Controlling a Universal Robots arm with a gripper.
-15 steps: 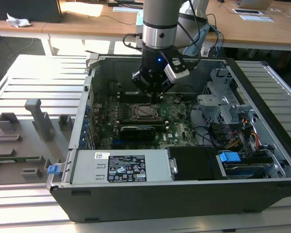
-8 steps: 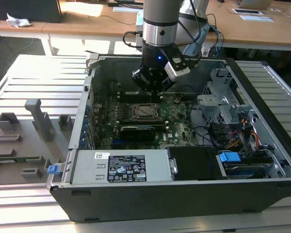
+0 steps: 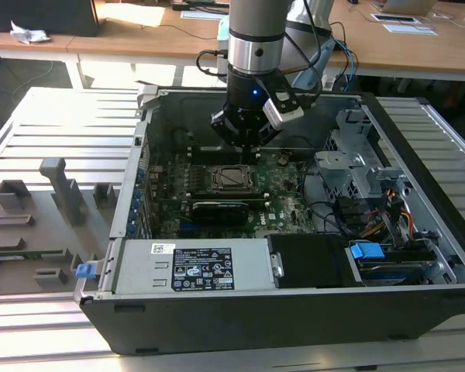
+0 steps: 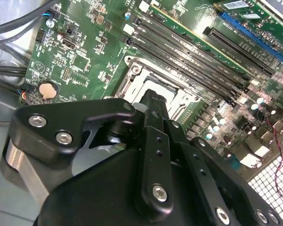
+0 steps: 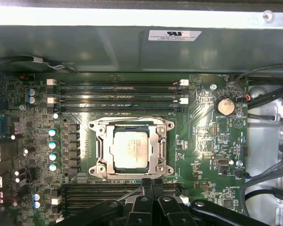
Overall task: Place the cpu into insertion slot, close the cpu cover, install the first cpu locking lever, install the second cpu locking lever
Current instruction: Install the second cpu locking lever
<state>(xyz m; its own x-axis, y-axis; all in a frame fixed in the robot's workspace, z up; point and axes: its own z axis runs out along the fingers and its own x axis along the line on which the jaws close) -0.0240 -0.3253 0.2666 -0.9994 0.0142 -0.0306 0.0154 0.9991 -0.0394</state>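
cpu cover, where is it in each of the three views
Exterior view: the cpu cover lies flat on the motherboard, just below the gripper.
First wrist view: mid-picture, a silvery frame closed around the cpu, just above the fingertips.
Second wrist view: partly hidden behind the gripper; its frame shows past it.
Shared landmark: the round coin battery in both wrist views.

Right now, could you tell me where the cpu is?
The cpu sits in the insertion slot, framed by the closed cpu cover, between the memory slot banks, in the first wrist view.
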